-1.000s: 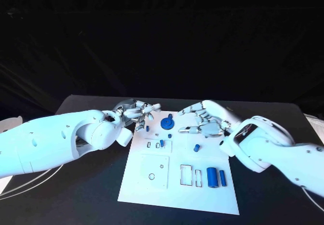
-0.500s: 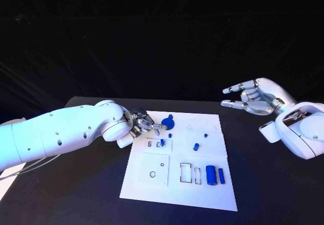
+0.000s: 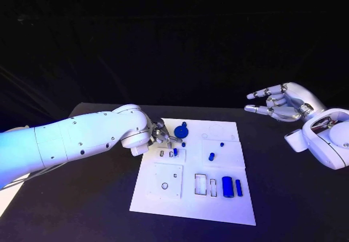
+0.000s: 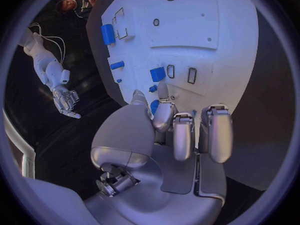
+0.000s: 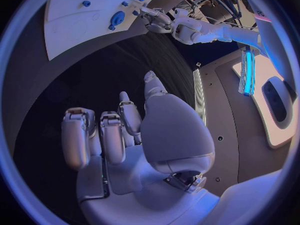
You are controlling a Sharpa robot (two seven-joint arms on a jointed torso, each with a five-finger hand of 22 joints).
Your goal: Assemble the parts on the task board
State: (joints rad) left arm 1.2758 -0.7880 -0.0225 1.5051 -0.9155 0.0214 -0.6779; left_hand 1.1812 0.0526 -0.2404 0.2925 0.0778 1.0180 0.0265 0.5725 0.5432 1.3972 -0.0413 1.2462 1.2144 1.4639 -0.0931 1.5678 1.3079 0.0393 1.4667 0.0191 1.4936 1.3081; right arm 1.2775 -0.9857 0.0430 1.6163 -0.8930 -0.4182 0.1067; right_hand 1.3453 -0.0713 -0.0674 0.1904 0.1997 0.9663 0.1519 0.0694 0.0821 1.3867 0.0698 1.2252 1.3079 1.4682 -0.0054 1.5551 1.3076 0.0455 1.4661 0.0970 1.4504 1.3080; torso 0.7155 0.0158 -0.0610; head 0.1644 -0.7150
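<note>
The white task board [image 3: 218,201] lies in the middle of the black table, with blue parts on it. A round blue part [image 3: 180,132] stands near its far left corner. My left hand [image 3: 161,137] is low over that corner with its fingers curled in. Its fingertips [image 4: 164,116] are near the round blue part [image 4: 154,106], but they do not grip it. My right hand [image 3: 280,103] is raised off the board's right side, fingers apart and holding nothing. The same right hand [image 5: 119,135] hangs over bare table, just beside the board [image 5: 75,15].
A thick blue cylinder [image 3: 227,188] and a thinner one [image 3: 238,189] lie near the board's front right. A short blue piece [image 3: 174,152] stands by the small slots, and another [image 3: 212,157] sits mid-board. Black table surrounds the board on every side.
My right hand has left the board's far end and moved off to the right. My left hand has slid from the far edge down beside the round blue part.
</note>
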